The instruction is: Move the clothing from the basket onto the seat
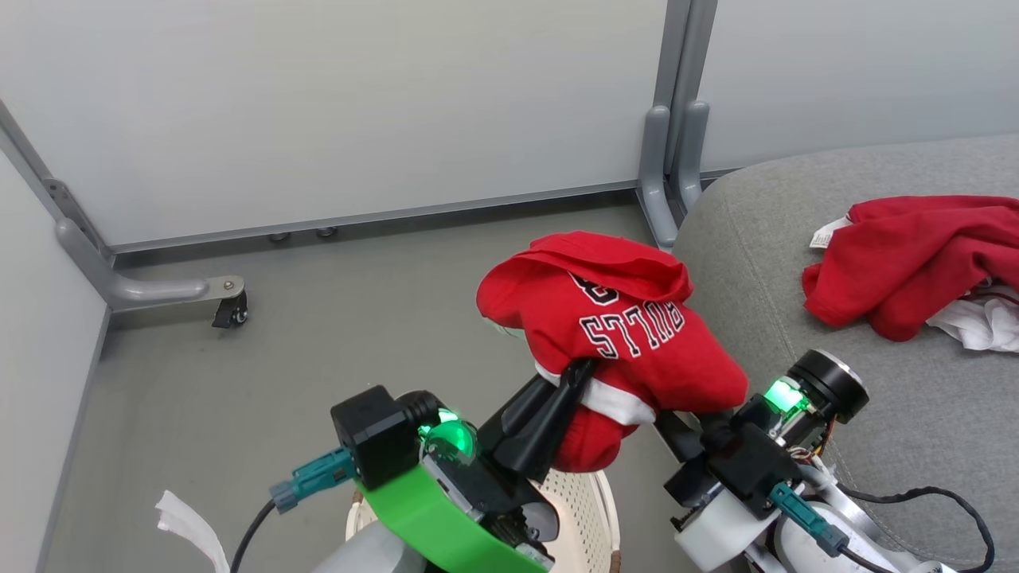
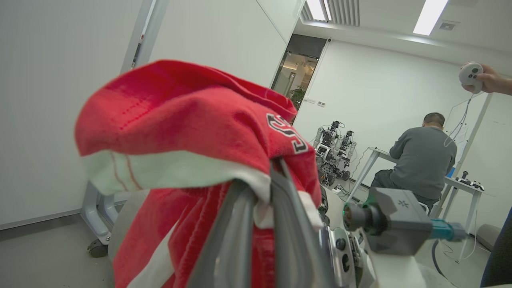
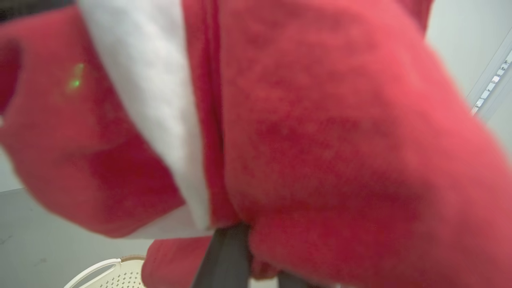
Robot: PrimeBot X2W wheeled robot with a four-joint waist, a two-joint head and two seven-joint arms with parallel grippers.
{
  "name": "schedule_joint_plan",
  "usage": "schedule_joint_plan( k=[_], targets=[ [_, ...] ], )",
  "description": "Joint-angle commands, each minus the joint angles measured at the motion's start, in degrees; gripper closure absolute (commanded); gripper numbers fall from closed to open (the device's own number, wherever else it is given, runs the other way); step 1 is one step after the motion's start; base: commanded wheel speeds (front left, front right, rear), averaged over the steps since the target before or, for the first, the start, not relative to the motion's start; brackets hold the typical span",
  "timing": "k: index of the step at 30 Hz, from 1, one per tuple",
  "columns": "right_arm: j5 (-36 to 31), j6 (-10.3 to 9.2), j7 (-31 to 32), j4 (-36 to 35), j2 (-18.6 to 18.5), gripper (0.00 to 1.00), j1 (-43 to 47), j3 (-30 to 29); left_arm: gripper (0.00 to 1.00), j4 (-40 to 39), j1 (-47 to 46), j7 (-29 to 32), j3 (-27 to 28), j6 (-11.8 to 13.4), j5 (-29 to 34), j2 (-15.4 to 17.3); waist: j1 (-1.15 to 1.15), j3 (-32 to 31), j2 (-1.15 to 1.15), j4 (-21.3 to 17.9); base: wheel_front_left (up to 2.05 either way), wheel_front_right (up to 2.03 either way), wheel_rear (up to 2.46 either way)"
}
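Aloft between both arms, the soft bright-red BULLS garment (image 1: 629, 318) with its white trim hangs bunched over the cream-white perforated plastic basket (image 1: 577, 509), which sits at the bottom edge of the head view on the grey floor (image 1: 279, 358). The left end effector (image 1: 579, 376) is clamped on the white hem, its two long dark fingers (image 2: 236, 224) pinching a fold of cloth in the left wrist view. The right end effector (image 1: 692, 422) grips the same garment from the other side, its tips buried in the red fabric; one dark finger (image 3: 224, 256) rises into the cloth in the blurred right wrist view, with the basket's white handle and brown rim below.

To the right, the second red garment (image 1: 899, 255) lies crumpled on the large light-grey upholstered seat (image 1: 764, 263), a white tag (image 1: 824, 233) showing at its left edge. The held garment hangs just beside the seat's rounded corner. Pale partition panels (image 1: 318, 103) on castor feet stand behind. Beyond the cloth, the left wrist view shows a seated person (image 2: 424, 160) at a desk and a hand holding a controller (image 2: 484, 78).
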Motion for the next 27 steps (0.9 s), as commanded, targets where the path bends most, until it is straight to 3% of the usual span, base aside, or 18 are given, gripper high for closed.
schedule_joint_plan(
  k=[1, 12, 14, 15, 16, 27],
  targets=[
    [0.4, -0.1, -0.1, -0.5, 0.1, 1.0, 0.4, -0.2, 1.0, -0.1, 0.2, 0.0, 0.3, -0.2, 0.0, 0.3, 0.0, 0.0, 0.0, 0.0, 0.0, 0.0, 0.0],
    [1.2, -0.1, -0.1, -1.8, 0.1, 1.0, 1.1, -0.3, 1.0, 0.6, 1.1, 0.0, 0.7, -0.2, 0.9, 0.4, 0.0, -0.4, 0.0, -0.2, 0.0, 0.0, 0.0],
    [1.4, -0.1, -0.1, -2.2, 0.4, 1.0, 1.1, -0.8, 0.62, 1.1, 0.9, 0.0, 0.7, -0.2, 1.8, 0.5, 0.0, -0.4, 0.0, -0.3, 0.0, 0.0, 0.0],
    [1.7, -0.1, -0.1, -2.5, 0.7, 1.0, 1.2, -1.2, 0.22, 1.3, 1.2, 0.0, 1.0, -0.2, 1.9, 0.3, 0.0, -0.3, 0.0, -0.3, 0.0, 0.0, 0.0],
    [2.0, -0.1, -0.1, -2.8, 1.0, 1.0, 1.3, -1.7, 0.03, 1.4, 1.4, 0.0, 1.1, -0.2, 2.1, 0.1, 0.0, -0.2, 0.0, -0.3, 0.0, 0.0, 0.0],
    [3.1, -0.1, -0.1, -6.2, 3.2, 1.0, 2.8, -7.0, 0.0, 3.1, 2.4, 0.0, 2.7, -0.2, 9.2, 0.2, 0.0, 0.6, 0.0, 0.5, 0.0, 0.0, 0.0]
  ],
)
